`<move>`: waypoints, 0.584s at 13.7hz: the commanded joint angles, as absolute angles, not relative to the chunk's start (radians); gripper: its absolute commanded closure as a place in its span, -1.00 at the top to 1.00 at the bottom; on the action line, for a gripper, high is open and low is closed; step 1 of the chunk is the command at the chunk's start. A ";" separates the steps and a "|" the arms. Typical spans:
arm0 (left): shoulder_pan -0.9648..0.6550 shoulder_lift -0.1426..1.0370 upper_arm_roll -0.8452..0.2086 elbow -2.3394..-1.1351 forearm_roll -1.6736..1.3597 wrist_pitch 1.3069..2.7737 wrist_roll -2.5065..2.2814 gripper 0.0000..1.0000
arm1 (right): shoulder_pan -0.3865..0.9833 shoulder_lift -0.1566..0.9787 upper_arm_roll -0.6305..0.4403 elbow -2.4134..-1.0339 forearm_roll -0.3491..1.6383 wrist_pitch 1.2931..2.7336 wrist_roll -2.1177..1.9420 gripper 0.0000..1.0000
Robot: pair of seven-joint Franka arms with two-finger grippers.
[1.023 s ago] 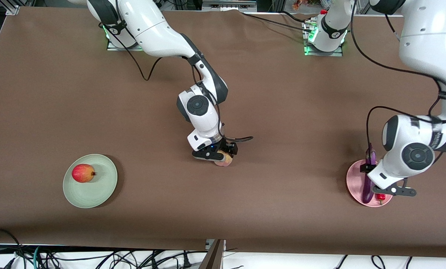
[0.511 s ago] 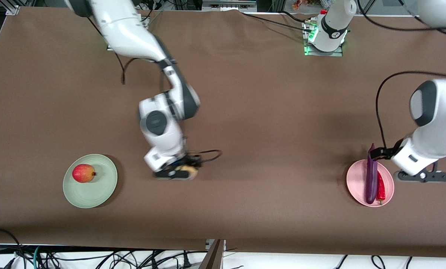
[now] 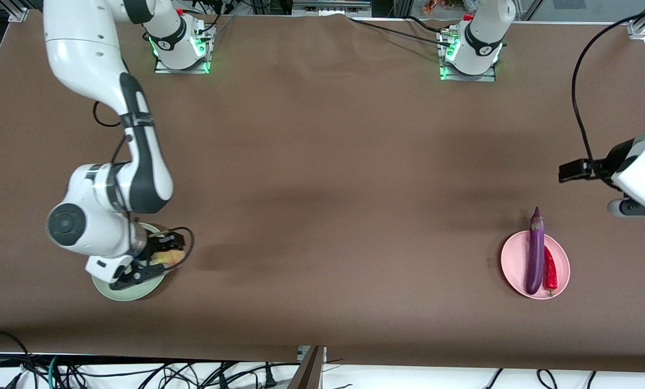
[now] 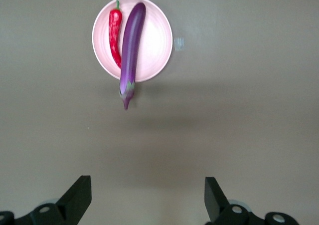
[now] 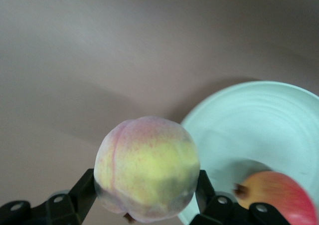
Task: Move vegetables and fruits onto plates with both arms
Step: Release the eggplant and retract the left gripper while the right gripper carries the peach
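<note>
My right gripper [image 3: 160, 255] is shut on the pale yellow-pink peach [image 3: 172, 257] and holds it over the rim of the pale green plate [image 3: 122, 289]. In the right wrist view the peach [image 5: 147, 167] fills the gripper [image 5: 147, 187]. The green plate [image 5: 259, 130] lies below it, and the red pomegranate [image 5: 279, 195] is on that plate. The arm hides the pomegranate in the front view. The purple eggplant [image 3: 536, 254] and the red chili [image 3: 550, 273] lie side by side on the pink plate [image 3: 514, 259]. My left gripper [image 3: 570, 173] is open and empty, raised over bare table near the pink plate.
In the left wrist view the pink plate [image 4: 157, 45] carries the eggplant [image 4: 132, 40] and the chili [image 4: 115, 33], well away from the gripper [image 4: 147, 182]. The arm bases [image 3: 465, 54] stand along the table's back edge. Cables [image 3: 139, 373] hang below the front edge.
My right arm has carried the peach from the table's middle to the green plate. My left gripper has lifted away from the pink plate, leaving the eggplant and the chili on it.
</note>
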State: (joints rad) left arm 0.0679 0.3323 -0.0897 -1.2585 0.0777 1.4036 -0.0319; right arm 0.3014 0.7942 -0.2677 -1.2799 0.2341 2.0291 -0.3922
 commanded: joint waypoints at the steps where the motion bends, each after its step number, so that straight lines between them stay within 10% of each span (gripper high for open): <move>1: 0.061 0.261 -0.080 -1.276 0.042 1.377 -0.006 1.00 | 0.235 0.801 -0.261 -1.304 0.232 2.031 -0.527 -0.62; 6: -0.064 0.022 0.037 -1.575 -0.050 1.525 -0.014 1.00 | 0.221 0.868 -0.261 -1.308 0.233 2.117 -0.548 -0.57; 7: -0.066 -0.020 0.037 -1.619 -0.064 1.534 -0.023 1.00 | 0.216 0.876 -0.261 -1.310 0.236 2.135 -0.546 -0.21; 8: -0.086 -0.043 0.038 -1.656 -0.051 1.546 -0.023 1.00 | 0.216 0.877 -0.261 -1.310 0.238 2.146 -0.545 0.68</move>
State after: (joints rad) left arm -0.0549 0.0634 0.0149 -1.5093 -0.0318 1.4865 -0.0306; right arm 0.2228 0.8748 -0.2651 -1.3049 0.2341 2.1179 -0.5314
